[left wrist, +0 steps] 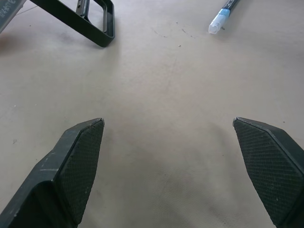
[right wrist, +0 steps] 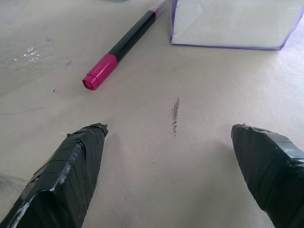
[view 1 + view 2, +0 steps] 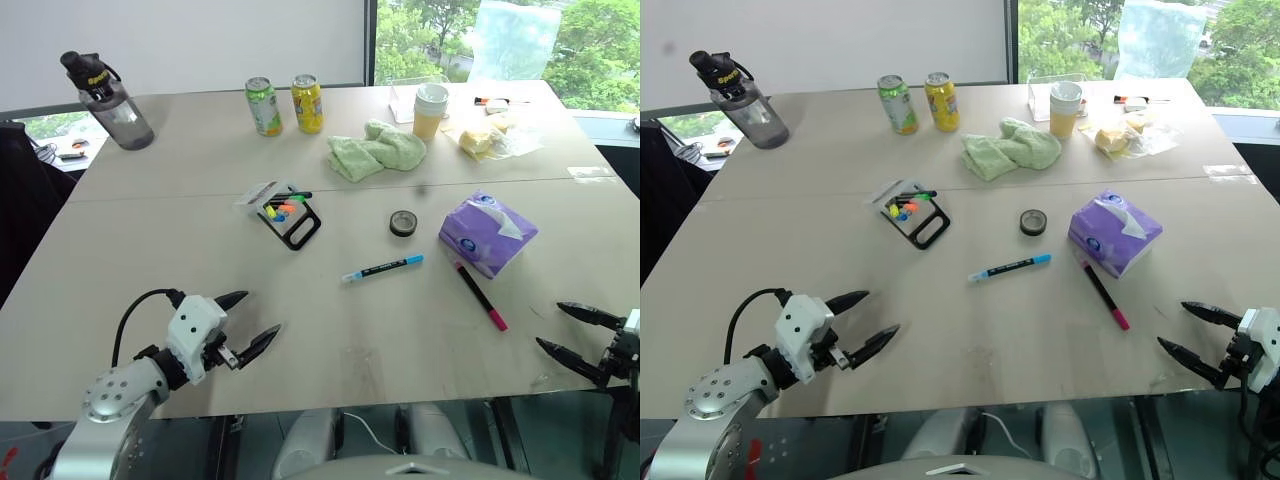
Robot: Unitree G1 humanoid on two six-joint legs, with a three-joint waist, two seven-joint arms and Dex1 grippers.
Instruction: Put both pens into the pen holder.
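Note:
The light blue pen (image 3: 383, 268) lies flat near the table's middle. To its right the black pen (image 3: 481, 296) with pink-red ends lies beside a tissue pack; its pink end (image 2: 99, 77) shows in the right wrist view. The black pen holder (image 3: 296, 224) lies on the table farther back and to the left, with short coloured markers (image 3: 280, 209) on its clear plastic piece. My left gripper (image 3: 253, 322) hovers open over the near left of the table, nothing between its fingers (image 1: 78, 164). My right gripper (image 3: 572, 329) is open at the near right edge, also holding nothing.
A purple tissue pack (image 3: 487, 232) and a small round dark tin (image 3: 403, 223) sit right of centre. At the back stand two drink cans (image 3: 285, 104), a water bottle (image 3: 110, 101), a green cloth (image 3: 375, 150), a cup (image 3: 430, 110) and wrapped food (image 3: 487, 138).

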